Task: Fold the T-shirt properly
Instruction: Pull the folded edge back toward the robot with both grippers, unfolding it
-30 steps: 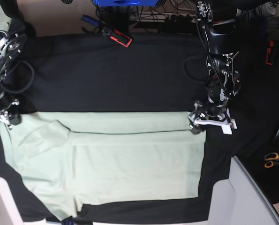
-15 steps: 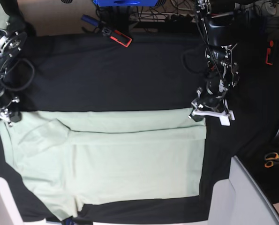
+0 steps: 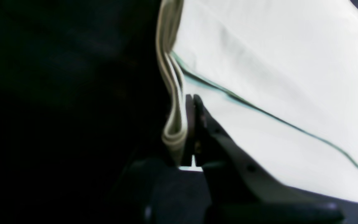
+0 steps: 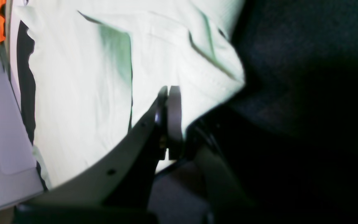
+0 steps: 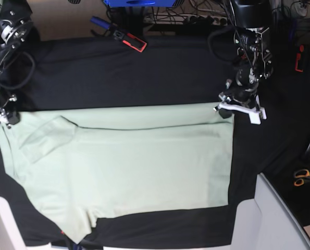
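The left gripper (image 5: pixel 226 108) is pinched tight on the shirt (image 5: pixel 128 166) at its far corner; in the left wrist view the jaws (image 3: pixel 191 130) meet with bunched hem layers pressed right against them. The right gripper (image 5: pixel 8 119) is likewise clamped shut on the opposite far corner, near the folded-in sleeve (image 5: pixel 42 140), and in the right wrist view its tips (image 4: pixel 169 121) sit closed on pale fabric.

Between the two grips the shirt's far edge runs taut and nearly straight, and the rest of it spreads toward the near side of the black cloth (image 5: pixel 134 78).

A second ago the left jaws stood open beside that corner; now they have closed on it. Both arms have drawn away from the near edge, and the far edge sits higher on the cloth, with the fabric looking flatter and wider.

Beyond both grippers lies a broad band of bare black cloth. A red-and-black tool (image 5: pixel 131 40) lies at its far rim, and scissors (image 5: pixel 302 177) rest well off to the left gripper's outer side.
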### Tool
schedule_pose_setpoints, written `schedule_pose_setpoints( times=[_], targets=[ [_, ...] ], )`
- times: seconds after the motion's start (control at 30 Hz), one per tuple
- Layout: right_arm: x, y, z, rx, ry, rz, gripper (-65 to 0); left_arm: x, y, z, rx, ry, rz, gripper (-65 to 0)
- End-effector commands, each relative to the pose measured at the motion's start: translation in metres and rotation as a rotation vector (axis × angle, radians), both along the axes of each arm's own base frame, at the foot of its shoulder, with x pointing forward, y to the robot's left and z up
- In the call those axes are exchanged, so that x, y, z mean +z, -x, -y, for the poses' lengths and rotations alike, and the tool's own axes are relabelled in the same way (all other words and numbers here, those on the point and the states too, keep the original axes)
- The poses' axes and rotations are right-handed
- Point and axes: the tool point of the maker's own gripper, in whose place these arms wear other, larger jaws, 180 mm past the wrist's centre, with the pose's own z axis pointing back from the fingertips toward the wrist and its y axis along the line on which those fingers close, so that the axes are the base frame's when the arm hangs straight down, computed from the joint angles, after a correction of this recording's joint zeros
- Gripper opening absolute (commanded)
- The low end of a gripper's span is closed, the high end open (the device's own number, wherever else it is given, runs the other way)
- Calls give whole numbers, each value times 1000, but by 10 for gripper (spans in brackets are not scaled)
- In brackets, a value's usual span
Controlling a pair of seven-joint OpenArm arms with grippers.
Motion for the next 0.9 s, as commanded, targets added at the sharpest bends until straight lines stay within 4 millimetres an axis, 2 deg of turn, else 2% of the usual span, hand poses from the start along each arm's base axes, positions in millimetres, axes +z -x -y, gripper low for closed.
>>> schedule_pose_setpoints(
  times=[0.0, 0.2, 0.33, 0.47, 0.7, 0.87],
  targets=[
    [17, -6, 21, -19, 47, 45, -647, 5, 3, -12, 10, -29, -4, -650],
    [11, 16, 22, 4, 62, 1, -647, 13, 25, -12, -16, -54, -13, -650],
    [8, 31, 14, 9, 68, -5, -647, 14, 35, -13, -24, -66, -21, -650],
    [10, 51, 19, -22, 54, 13, -647, 10, 51, -13, -29, -71, -45, -650],
    [-7, 91, 15, -15, 21, -66, -649, 16, 71, -13, -48, -94, -49, -650],
    [-1, 105, 7, 6, 62, -65, -649, 20, 87, -14, -61, -111, -62, -650]
  ],
)
